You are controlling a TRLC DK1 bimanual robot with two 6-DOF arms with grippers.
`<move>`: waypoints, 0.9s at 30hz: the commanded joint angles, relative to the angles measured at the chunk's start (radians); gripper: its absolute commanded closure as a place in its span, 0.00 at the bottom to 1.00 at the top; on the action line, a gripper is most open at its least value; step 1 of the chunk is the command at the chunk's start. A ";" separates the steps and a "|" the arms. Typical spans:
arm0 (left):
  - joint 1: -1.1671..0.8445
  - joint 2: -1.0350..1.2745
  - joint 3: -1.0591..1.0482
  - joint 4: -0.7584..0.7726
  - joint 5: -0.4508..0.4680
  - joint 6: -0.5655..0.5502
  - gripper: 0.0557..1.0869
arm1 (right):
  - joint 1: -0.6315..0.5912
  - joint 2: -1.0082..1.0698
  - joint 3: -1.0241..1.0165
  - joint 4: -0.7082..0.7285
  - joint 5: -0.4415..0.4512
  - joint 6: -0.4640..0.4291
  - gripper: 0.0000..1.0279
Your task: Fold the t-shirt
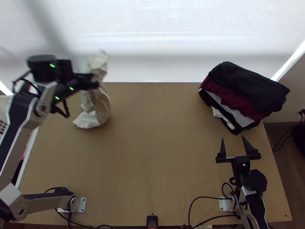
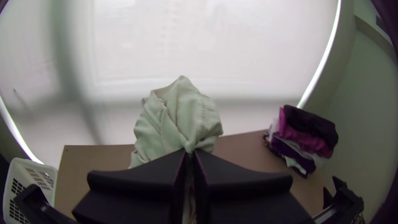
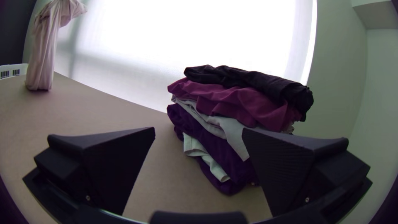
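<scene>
Left tool (image 1: 94,81): closed, its two black fingers pinching the pale beige t-shirt (image 1: 98,100) partway up. T-shirt is bunched, hanging in long folds over the far left part of the desk (image 1: 160,152); a crumpled portion stands above the fingertips, and the lower end touches the desk. Left wrist view: folds gather tightly where the fingers meet. Right tool (image 1: 233,139): fingers spread wide apart, nothing between them; located over the right part of the desk, on the near side of a clothes stack (image 1: 248,93). Stack: loosely folded, at the far right; black garment on top, dark red below, then white and dark layers. White basket (image 2: 31,163) with slotted sides: at the left of the desk. Pale screen (image 1: 171,34): upright beyond the far edge.
</scene>
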 commanded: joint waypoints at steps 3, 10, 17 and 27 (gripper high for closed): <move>-0.278 -0.075 -0.198 0.137 -0.127 -0.039 0.97 | -0.005 -0.005 -0.008 -0.014 -0.003 0.010 0.04; -0.472 -0.012 -0.413 0.407 -0.165 -0.065 0.97 | -0.005 -0.005 -0.008 -0.013 -0.003 0.010 0.04; -0.593 0.088 -0.457 0.571 -0.184 -0.112 0.90 | -0.005 -0.005 -0.010 -0.013 -0.003 0.010 0.04; -0.648 -0.001 -0.402 0.680 -0.180 -0.115 0.04 | -0.005 -0.005 -0.010 -0.013 -0.003 0.010 0.04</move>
